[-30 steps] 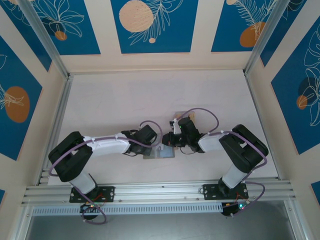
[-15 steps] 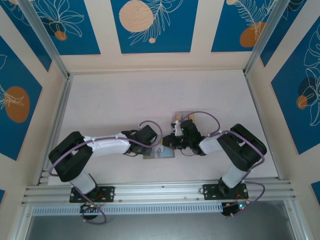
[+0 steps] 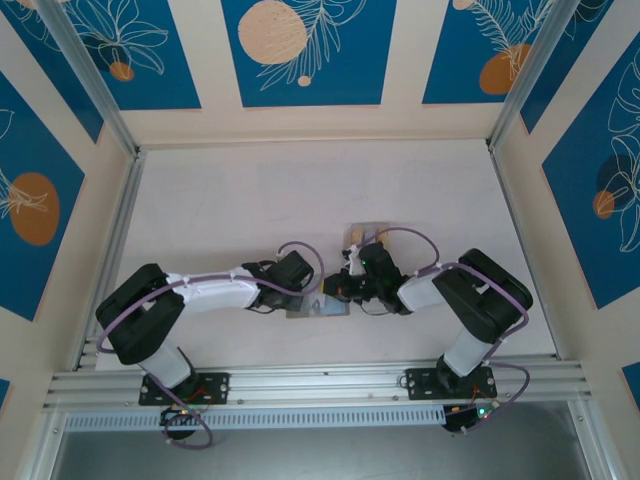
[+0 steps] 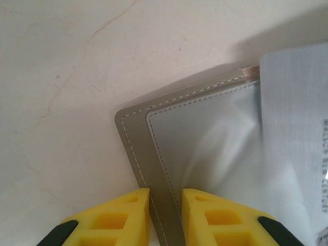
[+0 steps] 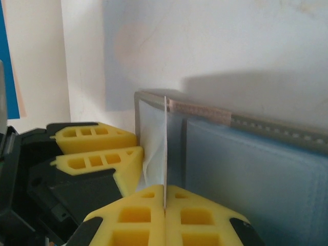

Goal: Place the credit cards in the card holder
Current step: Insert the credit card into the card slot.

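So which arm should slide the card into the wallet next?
Right, probably. The right end effector is shut on a pale card, held edge-on at the open card holder. The left end effector pinches the holder's edge, likely steadying it.

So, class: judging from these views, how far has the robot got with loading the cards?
Done: the card holder is open on the table, its edge pinched by the left pincer. In hand: the right pincer grips a pale card edge-on at the holder's inner pocket. Left: sliding that card in; whether any cards are already inside cannot be told.
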`<action>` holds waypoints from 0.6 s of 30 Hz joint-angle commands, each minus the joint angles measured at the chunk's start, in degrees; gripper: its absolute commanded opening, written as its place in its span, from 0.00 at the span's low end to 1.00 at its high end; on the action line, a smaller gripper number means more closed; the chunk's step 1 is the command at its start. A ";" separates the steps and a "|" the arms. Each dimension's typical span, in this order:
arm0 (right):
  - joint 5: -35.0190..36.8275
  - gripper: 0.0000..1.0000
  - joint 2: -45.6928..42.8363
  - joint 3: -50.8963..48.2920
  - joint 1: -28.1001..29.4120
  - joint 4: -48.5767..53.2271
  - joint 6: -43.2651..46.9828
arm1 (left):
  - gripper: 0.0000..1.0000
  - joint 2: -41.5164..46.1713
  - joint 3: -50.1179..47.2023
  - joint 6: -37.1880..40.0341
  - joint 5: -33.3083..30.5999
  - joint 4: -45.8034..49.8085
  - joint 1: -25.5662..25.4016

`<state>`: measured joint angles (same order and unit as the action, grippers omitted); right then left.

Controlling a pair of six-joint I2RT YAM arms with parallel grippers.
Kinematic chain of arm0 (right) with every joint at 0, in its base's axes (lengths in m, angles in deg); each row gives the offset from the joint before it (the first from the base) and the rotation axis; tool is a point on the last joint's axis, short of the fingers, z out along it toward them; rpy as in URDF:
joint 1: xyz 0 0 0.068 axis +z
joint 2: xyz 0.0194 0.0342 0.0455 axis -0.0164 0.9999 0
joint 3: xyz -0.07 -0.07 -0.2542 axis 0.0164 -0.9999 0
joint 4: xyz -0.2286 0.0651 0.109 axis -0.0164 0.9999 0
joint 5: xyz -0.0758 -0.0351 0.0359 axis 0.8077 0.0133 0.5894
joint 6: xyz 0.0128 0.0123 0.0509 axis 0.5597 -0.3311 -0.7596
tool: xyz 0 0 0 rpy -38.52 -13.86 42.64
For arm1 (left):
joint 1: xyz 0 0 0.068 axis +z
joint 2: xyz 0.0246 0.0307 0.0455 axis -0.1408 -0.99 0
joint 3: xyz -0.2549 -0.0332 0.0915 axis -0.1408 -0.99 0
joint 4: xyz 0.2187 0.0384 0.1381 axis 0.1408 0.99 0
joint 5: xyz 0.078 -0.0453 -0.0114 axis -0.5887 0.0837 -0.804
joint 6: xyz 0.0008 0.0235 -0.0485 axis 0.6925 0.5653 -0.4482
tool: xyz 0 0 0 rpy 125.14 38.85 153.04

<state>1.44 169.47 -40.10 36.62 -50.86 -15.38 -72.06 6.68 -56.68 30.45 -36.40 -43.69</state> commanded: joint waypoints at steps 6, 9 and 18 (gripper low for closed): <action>4.31 0.00 -0.95 -2.94 3.33 1.60 -3.35 | 0.22 -4.70 -4.01 -0.68 2.01 0.93 -0.53; 6.37 0.00 -1.82 -3.76 4.16 3.02 -4.07 | 0.22 -4.65 -4.20 -0.73 2.19 0.61 -0.56; 8.03 0.00 0.74 -3.03 5.84 3.54 -5.59 | 0.23 -4.10 -4.82 -0.62 2.64 -0.19 -0.57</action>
<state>8.69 168.03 -42.50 41.41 -51.45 -20.30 -71.65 5.66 -56.70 30.45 -37.71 -43.69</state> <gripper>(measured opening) 0.063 0.228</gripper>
